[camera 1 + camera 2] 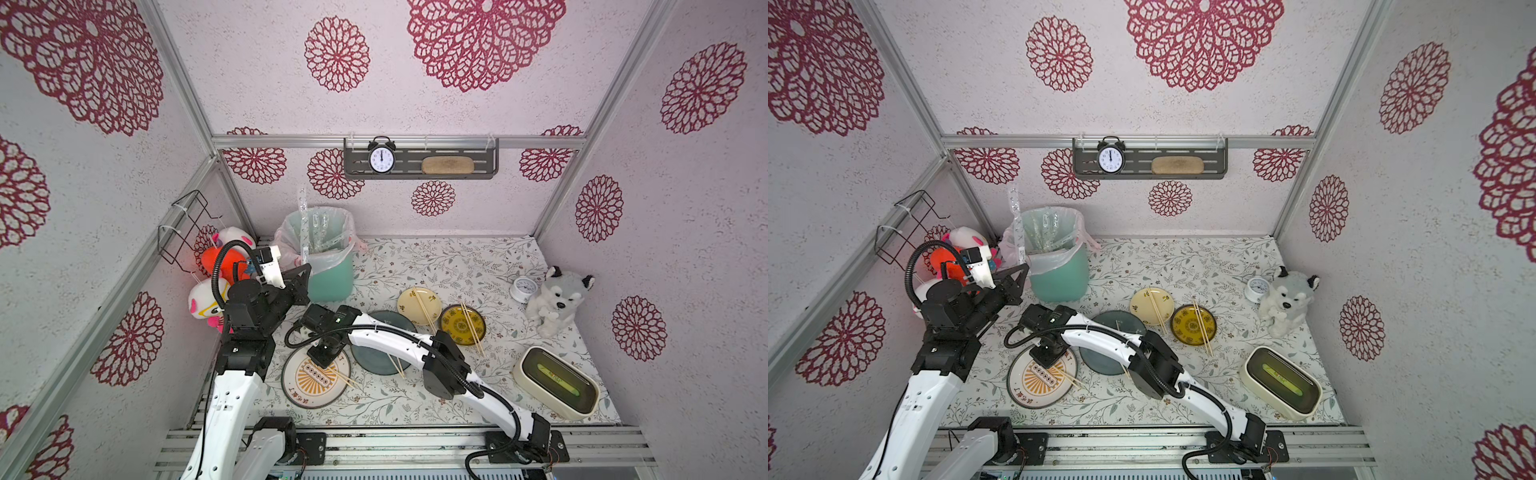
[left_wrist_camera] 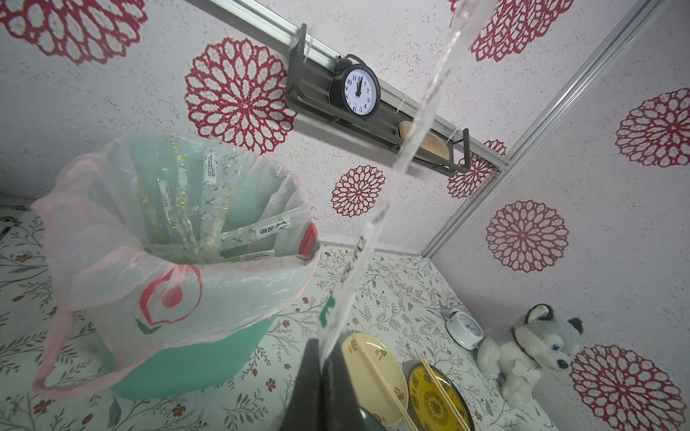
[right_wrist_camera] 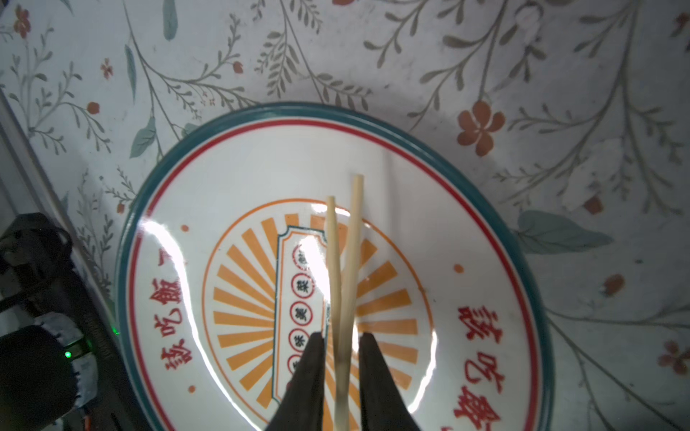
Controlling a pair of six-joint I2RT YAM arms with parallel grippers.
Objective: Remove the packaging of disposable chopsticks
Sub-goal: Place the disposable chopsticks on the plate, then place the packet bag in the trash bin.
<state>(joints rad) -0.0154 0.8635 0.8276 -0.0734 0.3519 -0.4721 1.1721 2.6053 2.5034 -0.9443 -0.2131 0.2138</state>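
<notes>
Right fingers (image 3: 306,380) straddling chopsticks (image 3: 345,298), left fingers (image 2: 310,388) pinching a sleeve (image 2: 407,149) by the bin (image 2: 194,358).
Right arm (image 1: 386,332) is reaching leftward across the desk (image 1: 436,266), elbow bent, wrist tipping down over the plate (image 3: 224,179); its fingers are standing narrowly apart, the chopsticks running lengthwise between them with a sliver of gap each side. In a top view the sticks' other ends are pointing toward the desk's near right. Left arm (image 1: 237,399) is rising from the rail (image 1: 374,440), wrist stretching toward the bin; its fingers are clamping the bottom of the clear sleeve, which is standing nearly upright beside the bin, outside it.
</notes>
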